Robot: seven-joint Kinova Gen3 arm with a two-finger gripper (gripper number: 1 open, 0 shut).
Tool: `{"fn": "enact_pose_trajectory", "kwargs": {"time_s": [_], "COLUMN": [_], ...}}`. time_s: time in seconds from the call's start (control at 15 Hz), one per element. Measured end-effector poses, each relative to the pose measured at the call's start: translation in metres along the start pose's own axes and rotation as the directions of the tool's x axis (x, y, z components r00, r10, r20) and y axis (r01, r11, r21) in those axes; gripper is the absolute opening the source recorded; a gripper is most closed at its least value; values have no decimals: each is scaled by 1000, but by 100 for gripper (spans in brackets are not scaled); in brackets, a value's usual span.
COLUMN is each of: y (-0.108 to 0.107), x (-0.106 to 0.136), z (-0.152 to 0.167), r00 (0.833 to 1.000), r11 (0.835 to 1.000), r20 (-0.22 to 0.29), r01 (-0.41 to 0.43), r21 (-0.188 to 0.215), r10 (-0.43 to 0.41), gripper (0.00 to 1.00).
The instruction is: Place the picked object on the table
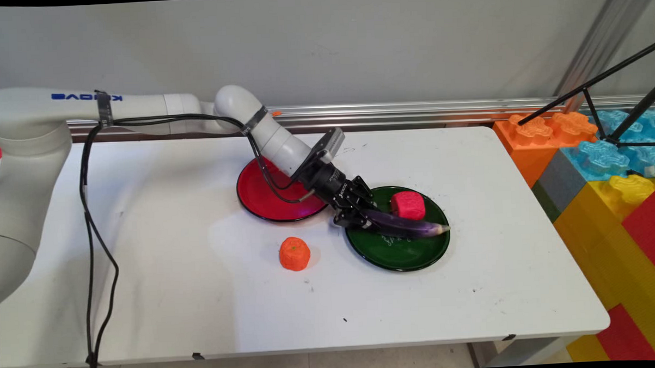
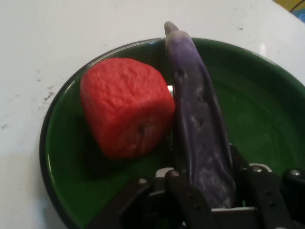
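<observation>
My gripper (image 1: 356, 218) covers the broad end of the purple eggplant (image 1: 408, 226) and part of the green plate's (image 1: 401, 257) near-left rim. My forearm hides the right portion of the red plate (image 1: 260, 194). In the hand view, the plate's (image 2: 57, 157) right and lower rim runs off the frame, and my fingers show on both sides of the eggplant (image 2: 200, 124).

1. Two plates on the table (image 1: 173, 298): one plate (image 1: 262, 200) left and behind, another plate (image 1: 411, 254) right.
2. Eggplant (image 1: 408, 225) and block (image 1: 408, 205) lie in the right plate, block behind, touching.
3. Toy orange (image 1: 294, 254) sits before the left plate.
</observation>
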Motion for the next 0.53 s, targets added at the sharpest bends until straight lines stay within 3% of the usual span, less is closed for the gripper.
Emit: {"fn": "enact_pose_trajectory", "kwargs": {"time_s": [0.53], "y": [27], "x": [10], "z": [-36], "r00": [997], "r11": [1000], "r20": [-72], "r01": [7], "r21": [-12], "r10": [-7], "gripper": [0]}}
